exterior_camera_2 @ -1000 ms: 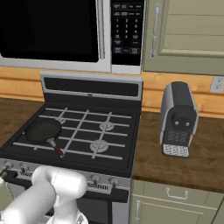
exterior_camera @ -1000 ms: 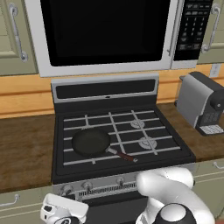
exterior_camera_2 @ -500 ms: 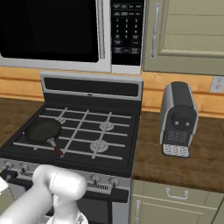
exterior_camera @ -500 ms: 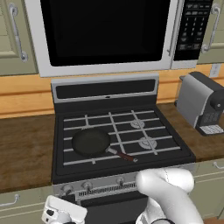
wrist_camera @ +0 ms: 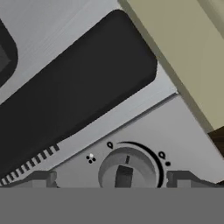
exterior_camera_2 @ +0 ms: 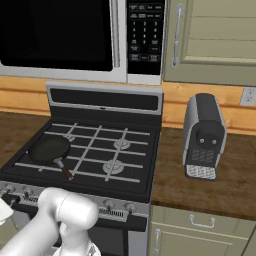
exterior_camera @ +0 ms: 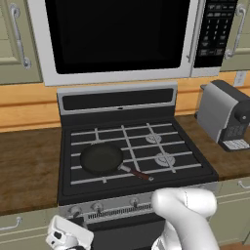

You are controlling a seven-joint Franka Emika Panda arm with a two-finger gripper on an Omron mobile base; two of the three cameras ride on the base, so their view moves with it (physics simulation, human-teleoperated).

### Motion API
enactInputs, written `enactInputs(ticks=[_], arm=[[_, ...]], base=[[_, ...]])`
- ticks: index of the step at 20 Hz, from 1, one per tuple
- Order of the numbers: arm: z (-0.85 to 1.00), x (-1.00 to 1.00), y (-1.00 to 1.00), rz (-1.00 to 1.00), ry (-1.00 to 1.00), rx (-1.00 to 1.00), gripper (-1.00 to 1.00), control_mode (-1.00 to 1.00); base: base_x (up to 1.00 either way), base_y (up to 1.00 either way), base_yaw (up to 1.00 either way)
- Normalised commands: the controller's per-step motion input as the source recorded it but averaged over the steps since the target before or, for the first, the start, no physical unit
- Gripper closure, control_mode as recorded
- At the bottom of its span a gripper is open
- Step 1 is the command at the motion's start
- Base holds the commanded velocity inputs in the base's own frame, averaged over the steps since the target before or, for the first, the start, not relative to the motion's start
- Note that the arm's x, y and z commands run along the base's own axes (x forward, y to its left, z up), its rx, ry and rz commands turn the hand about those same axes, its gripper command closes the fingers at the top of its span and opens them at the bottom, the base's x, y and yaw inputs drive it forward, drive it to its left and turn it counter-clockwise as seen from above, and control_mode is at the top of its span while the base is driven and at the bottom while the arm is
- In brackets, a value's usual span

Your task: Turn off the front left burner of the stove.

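The black stove (exterior_camera: 128, 128) stands under the microwave, and its silver front strip (exterior_camera: 114, 205) carries small round knobs. A black frying pan (exterior_camera: 101, 158) sits on the near-left grate quarter (exterior_camera: 88, 175) and hides the front left burner's ring. My gripper (exterior_camera: 68, 235) hangs low at the strip's left end. In the hand view my gripper (wrist_camera: 113, 179) is open. Its fingertips (wrist_camera: 41, 178) straddle a round knob (wrist_camera: 127, 168), one on each side, with gaps to it. The knob's dark grip bar points toward the camera's top edge.
The pan's reddish handle (exterior_camera: 139, 174) points toward the stove's front right. Two silvery burner caps (exterior_camera: 164, 159) lie on the right half. A grey coffee machine (exterior_camera: 225, 114) stands on the right counter. The dark oven door (wrist_camera: 74, 92) and a tan cabinet face (wrist_camera: 183, 52) border the knob.
The hand has rolled a little at the stove's front left corner and stayed in place. Pan and stove are unchanged.
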Motion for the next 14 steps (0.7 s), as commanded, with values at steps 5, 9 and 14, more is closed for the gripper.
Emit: enactInputs(ticks=[5,9,14], arm=[[0.00,0.25,0.15,0.06,0.00,0.01,-1.00,-1.00],[0.00,0.11,0.01,0.01,0.00,-0.03,-1.00,-1.00],[0.01,-0.10,-0.01,0.06,-0.07,-0.01,-1.00,-1.00]], base=[[0.00,0.00,0.00],[0.00,0.00,0.00],[0.00,0.00,0.00]])
